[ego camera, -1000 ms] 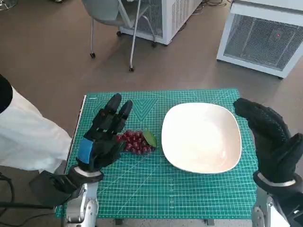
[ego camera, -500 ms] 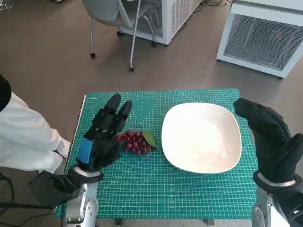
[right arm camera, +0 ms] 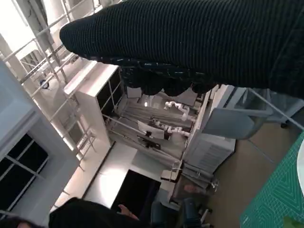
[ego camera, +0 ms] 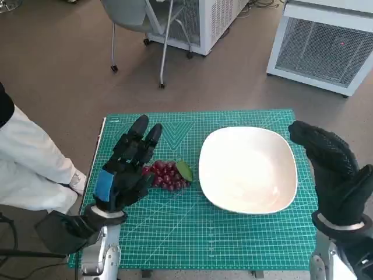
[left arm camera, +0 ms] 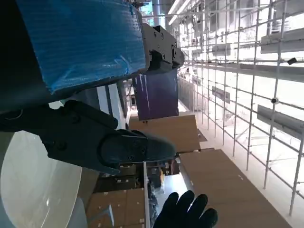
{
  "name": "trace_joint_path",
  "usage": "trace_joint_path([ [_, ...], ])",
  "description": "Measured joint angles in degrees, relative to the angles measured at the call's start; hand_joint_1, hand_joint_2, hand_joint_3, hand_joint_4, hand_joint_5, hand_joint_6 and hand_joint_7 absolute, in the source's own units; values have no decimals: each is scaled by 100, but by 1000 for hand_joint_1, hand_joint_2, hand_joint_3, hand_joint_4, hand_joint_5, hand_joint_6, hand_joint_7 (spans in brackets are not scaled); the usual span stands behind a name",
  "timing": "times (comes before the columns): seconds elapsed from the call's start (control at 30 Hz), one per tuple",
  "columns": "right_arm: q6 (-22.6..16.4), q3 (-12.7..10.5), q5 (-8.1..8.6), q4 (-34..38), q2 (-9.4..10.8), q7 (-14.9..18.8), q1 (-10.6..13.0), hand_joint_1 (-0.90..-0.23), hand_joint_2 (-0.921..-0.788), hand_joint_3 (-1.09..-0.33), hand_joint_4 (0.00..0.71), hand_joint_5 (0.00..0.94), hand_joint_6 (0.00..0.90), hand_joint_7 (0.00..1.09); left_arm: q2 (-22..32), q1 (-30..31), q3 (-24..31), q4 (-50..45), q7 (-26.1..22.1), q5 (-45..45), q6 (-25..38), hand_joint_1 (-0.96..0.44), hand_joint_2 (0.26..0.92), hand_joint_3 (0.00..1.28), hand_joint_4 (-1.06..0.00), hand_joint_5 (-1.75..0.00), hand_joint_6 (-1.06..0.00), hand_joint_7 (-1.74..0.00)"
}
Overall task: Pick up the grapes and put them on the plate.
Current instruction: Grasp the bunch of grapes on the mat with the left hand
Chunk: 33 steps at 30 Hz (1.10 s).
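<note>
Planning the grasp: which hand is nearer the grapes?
The left hand, blue-taped, right beside the grapes; the gloved right hand is beyond the plate.

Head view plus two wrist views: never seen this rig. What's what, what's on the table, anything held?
This is a humanoid robot at a small table. The head view looks steeply down from its head. Its left hand, black with blue tape, hovers open beside the grapes, which lie on the green cutting mat with a leaf at their side. The white plate lies to their right with nothing on it. The gloved right hand is raised past the plate's right side, open. Neither hand holds anything. The wrist views come from cameras behind each hand and are turned, so they mostly show the room. A person's white trouser legs show at the left.
</note>
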Motion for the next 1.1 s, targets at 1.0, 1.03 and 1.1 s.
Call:
trace_joint_path([
  [1.0,-18,-52,-22,175,-30,1,-86,-521,-921,-663,360,1,-1,652,2542,-814,-1289,-696,347,4820,2376,-327,746,0,-58,0,-227,-15],
  [1.03,-19,-52,-22,181,-30,1,-93,-521,-921,-663,360,1,-1,652,2549,-835,-1376,-728,336,4932,2482,-328,743,0,-54,0,-227,-14],
  [1.1,-22,-52,-22,193,-30,1,-104,-521,-921,-663,360,1,-1,652,2553,-879,-1558,-772,298,5143,2691,-332,737,0,-48,0,-225,-12],
])
